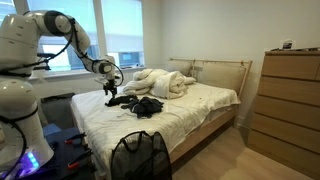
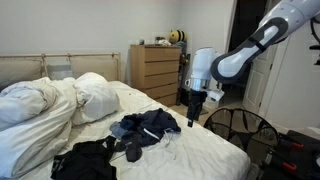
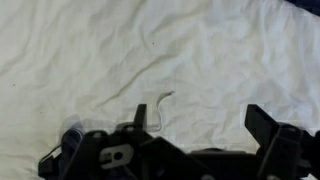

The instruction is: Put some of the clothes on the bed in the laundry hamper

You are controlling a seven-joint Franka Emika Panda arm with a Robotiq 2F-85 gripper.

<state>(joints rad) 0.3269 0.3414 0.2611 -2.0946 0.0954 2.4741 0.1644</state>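
Observation:
A pile of dark navy and black clothes [image 2: 145,127] lies on the white sheet in the middle of the bed; it shows in the other exterior view too [image 1: 140,104]. More black clothes [image 2: 85,160] lie nearer the camera. The black mesh laundry hamper [image 1: 139,156] stands at the foot of the bed; its rim also shows beside the bed [image 2: 240,128]. My gripper [image 2: 193,118] hangs above the sheet just beside the dark pile. In the wrist view the gripper [image 3: 200,125] is open and empty over bare white sheet, with a thin white thread [image 3: 160,105] below it.
A crumpled white duvet and pillows [image 2: 50,105] are heaped at the head of the bed. A wooden dresser [image 1: 290,100] [image 2: 155,70] stands by the wall, also seen behind the arm. A wooden headboard [image 1: 215,70] backs the bed.

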